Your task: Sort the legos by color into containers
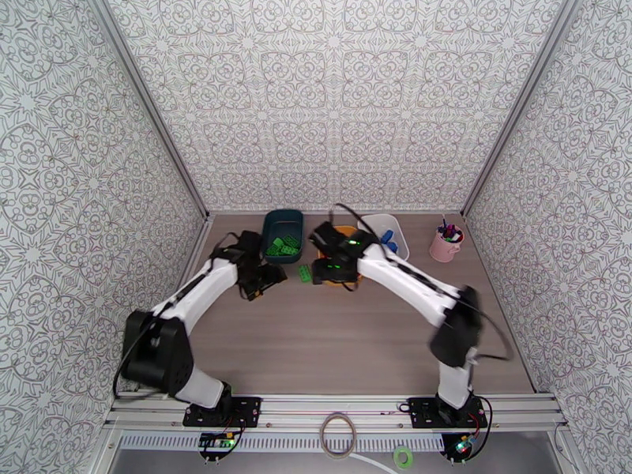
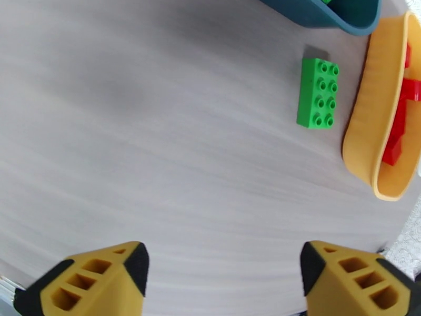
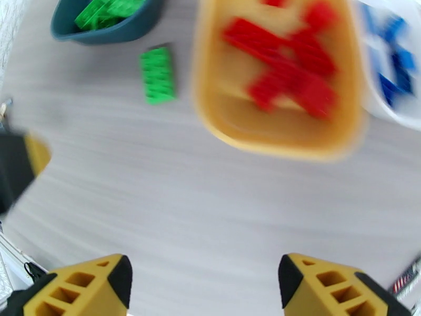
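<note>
One green lego (image 1: 304, 273) (image 2: 318, 92) (image 3: 157, 75) lies flat on the table between the dark teal tub (image 1: 284, 233) (image 2: 337, 11) (image 3: 105, 27), which holds several green legos, and the yellow tub (image 2: 368, 117) (image 3: 273, 132), which holds red legos (image 3: 287, 69). The white tub (image 1: 387, 233) (image 3: 384, 101) at the right holds blue legos (image 3: 394, 64). My left gripper (image 1: 265, 280) (image 2: 223, 269) is open and empty, just left of the loose green lego. My right gripper (image 1: 332, 270) (image 3: 205, 283) is open and empty over the yellow tub's near side.
A pink cup with pens (image 1: 446, 242) stands at the back right. The patterned enclosure walls close in on three sides. The wooden table (image 1: 347, 341) runs bare toward the near rail.
</note>
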Tool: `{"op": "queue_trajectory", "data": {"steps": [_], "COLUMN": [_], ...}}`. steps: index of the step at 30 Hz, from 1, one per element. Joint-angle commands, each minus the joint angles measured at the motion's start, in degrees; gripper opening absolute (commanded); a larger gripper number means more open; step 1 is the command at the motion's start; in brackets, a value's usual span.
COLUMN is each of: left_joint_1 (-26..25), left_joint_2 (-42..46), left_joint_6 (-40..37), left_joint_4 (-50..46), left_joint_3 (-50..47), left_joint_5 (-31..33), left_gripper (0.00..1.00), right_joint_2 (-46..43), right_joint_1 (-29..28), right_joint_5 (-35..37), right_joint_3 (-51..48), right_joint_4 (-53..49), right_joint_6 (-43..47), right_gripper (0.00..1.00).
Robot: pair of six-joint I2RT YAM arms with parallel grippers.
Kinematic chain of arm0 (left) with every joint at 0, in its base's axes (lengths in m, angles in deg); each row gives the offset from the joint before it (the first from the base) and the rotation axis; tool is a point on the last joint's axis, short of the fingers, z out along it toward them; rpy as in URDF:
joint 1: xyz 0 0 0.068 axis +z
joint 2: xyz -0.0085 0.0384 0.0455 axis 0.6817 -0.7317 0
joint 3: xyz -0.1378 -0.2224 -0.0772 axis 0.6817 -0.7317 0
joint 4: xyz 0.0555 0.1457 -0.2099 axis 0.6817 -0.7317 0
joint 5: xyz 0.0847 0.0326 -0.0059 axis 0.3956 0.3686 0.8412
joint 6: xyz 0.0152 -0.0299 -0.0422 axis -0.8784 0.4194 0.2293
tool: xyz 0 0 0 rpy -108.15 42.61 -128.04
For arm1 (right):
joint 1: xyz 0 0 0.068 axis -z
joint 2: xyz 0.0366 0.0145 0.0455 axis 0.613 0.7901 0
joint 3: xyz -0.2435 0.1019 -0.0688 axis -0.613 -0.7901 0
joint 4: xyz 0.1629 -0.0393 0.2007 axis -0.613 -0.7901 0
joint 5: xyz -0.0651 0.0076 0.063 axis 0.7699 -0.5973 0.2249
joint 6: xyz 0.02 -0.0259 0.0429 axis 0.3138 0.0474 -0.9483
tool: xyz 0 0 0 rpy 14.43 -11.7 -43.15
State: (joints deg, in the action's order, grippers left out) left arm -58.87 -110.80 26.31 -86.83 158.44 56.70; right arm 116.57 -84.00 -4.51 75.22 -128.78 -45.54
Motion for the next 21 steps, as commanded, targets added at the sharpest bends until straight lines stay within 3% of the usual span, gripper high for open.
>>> {"op": "queue_trajectory", "data": {"steps": [1,11,21], "left_joint_1": [-3.3,-8.4,-9.2], "left_joint_2": [-5.5,-22.1,-29.3], "left_joint_6": [0.9,1.3,2.2], "left_joint_4": [-3.2,-6.6,-6.3], "left_joint_3": [6.3,23.0,27.9], "left_joint_5": [5.6,9.8,10.8], "left_gripper": [0.78,0.76,0.73], "right_joint_2": [-5.6,-14.6,-14.9], "right_joint_1": [0.8,0.9,0.9], "right_joint_5": [3.0,2.6,2.6], "right_joint_3": [-9.3,-18.0,-16.5], "right_joint_4": [1.4,2.7,1.6], "right_joint_6": [-4.2,-7.9,-6.1], "right_gripper": [0.79,0.79,0.79]}}
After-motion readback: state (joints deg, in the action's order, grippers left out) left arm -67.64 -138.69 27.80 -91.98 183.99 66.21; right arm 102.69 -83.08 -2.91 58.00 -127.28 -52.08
